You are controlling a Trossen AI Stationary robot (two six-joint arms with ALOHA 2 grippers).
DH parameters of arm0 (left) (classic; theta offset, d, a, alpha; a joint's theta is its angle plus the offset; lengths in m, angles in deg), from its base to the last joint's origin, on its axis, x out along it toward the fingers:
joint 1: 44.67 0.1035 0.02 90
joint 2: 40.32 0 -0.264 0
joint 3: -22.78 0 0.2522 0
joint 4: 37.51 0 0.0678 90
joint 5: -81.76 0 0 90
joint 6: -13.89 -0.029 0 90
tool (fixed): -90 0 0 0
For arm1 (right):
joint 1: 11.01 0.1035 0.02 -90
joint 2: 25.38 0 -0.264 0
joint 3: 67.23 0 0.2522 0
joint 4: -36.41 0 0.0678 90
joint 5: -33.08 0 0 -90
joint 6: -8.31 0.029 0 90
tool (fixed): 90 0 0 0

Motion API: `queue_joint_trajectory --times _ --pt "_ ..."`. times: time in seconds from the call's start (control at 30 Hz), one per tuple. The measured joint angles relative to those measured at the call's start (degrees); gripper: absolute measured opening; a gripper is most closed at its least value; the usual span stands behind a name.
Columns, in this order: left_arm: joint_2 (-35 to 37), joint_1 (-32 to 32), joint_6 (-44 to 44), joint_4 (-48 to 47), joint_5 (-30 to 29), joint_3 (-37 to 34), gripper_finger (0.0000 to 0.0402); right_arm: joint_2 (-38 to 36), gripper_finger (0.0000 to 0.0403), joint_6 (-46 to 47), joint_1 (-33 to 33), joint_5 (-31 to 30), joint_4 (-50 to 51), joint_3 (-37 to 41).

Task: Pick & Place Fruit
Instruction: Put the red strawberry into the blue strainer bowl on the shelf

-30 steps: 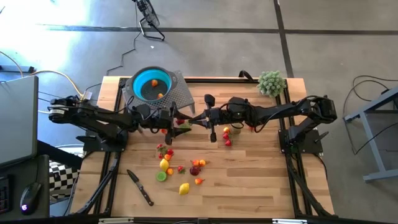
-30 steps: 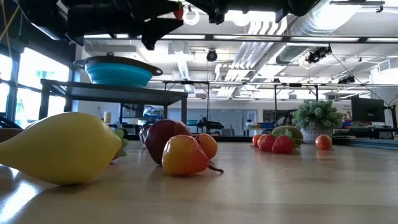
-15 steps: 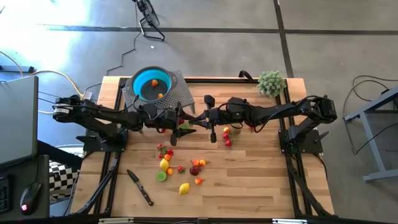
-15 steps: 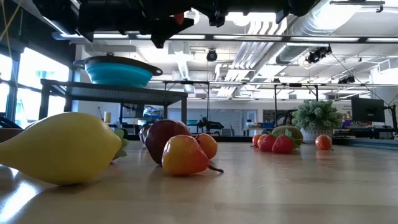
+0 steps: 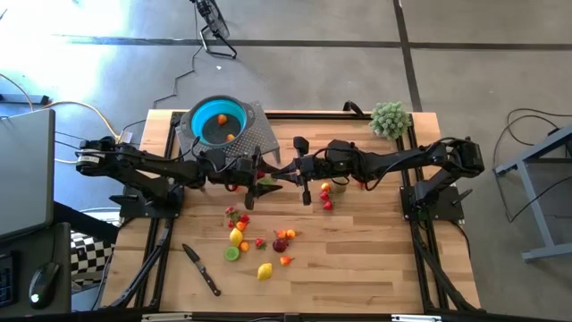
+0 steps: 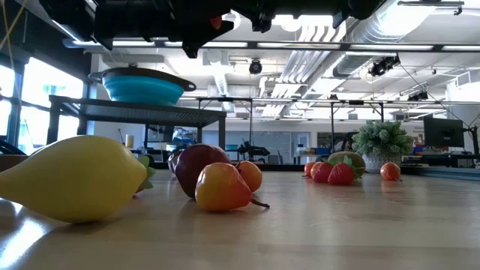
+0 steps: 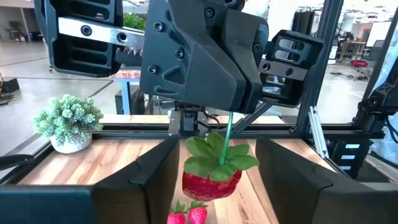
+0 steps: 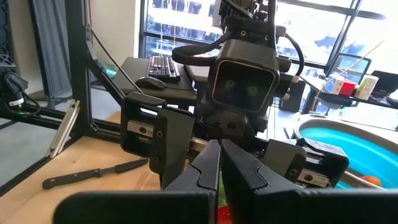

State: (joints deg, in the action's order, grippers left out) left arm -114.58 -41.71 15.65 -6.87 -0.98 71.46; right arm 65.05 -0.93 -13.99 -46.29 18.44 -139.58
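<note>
Two pincers meet on one strawberry above the middle of the tabletop

The wooden tabletop carries everything, and both my arms reach over its middle from the two sides. The teal bowl stands on a rack at the far edge with orange pieces inside, and the plant ball sits at the far corner on my right side. The knife lies near the front edge. Most of the fruit lies loose on the boards between the knife and my arms. My right pincer is closed on the thin green stem of the strawberry, which hangs in the air. My left pincer stands open around this strawberry, one finger on each side, and not pressed on it.
</note>
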Motion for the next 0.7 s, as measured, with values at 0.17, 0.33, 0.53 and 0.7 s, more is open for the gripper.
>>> queue_joint_trajectory --times 0.17,0.33,0.53,0.7 --pt "0.0 0.0 0.0 0.0 0.0 0.0 0.0158 0.0 0.0003 0.0 0.0 0.0 0.0 0.0" --pt "0.0 0.0 0.0 0.0 0.0 0.0 0.0134 0.0 0.0003 0.0 0.0 0.0 0.0 0.0" --pt "0.0 0.0 0.0 0.0 0.0 0.0 0.0114 0.0 0.0003 0.0 0.0 0.0 0.0 0.0" --pt "0.0 0.0 0.0 0.0 0.0 0.0 0.0103 0.0 0.0003 0.1 0.0 0.0 0.0 0.0"
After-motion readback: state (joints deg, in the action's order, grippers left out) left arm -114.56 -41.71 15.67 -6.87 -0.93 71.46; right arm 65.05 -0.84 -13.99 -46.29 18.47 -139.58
